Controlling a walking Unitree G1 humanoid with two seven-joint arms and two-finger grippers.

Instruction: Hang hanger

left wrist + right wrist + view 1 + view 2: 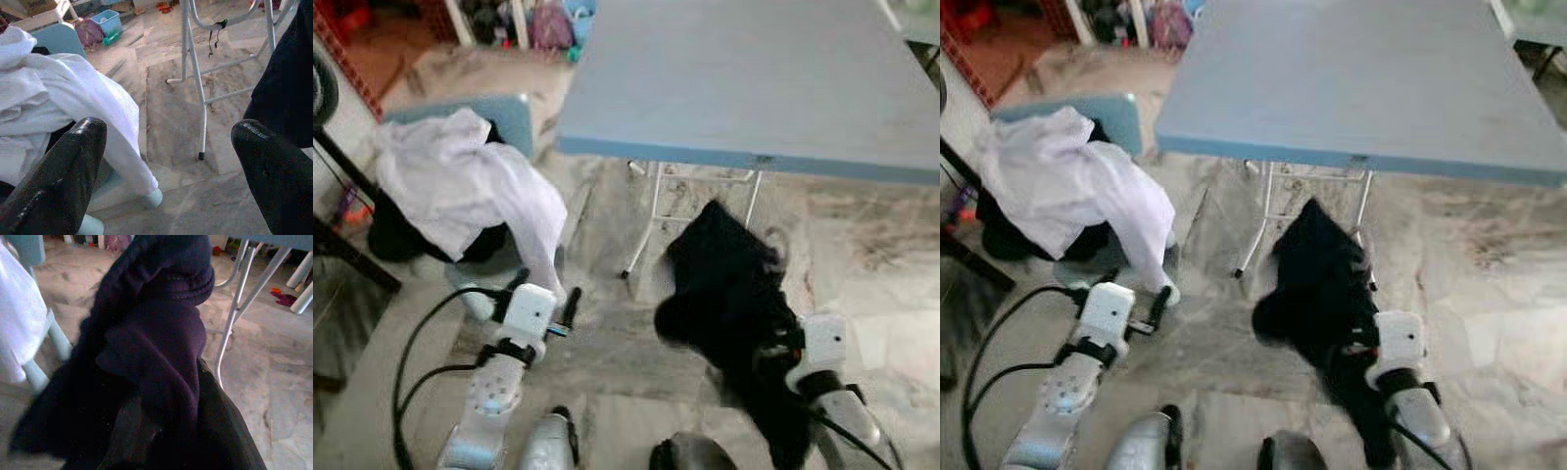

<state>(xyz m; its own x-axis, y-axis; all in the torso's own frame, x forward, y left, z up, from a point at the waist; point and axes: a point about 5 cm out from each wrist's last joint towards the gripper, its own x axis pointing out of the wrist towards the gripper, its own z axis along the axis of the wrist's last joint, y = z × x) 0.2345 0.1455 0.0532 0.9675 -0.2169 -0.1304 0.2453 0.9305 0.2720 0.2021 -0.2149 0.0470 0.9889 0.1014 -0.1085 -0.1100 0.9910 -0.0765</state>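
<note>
The right gripper (pixel 773 354) carried a dark garment (pixel 724 294), its jaws' state hidden by cloth, while the left gripper (pixel 166 161) gaped empty; a hanging spot seemingly needed finding

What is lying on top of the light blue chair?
A white garment drapes over the chair, with dark clothing beneath it. The seat itself is covered, so anything else there is hidden.

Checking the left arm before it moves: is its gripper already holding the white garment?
No, the left gripper is open, its fingers bare, beside the white garment draped on the chair.
</note>
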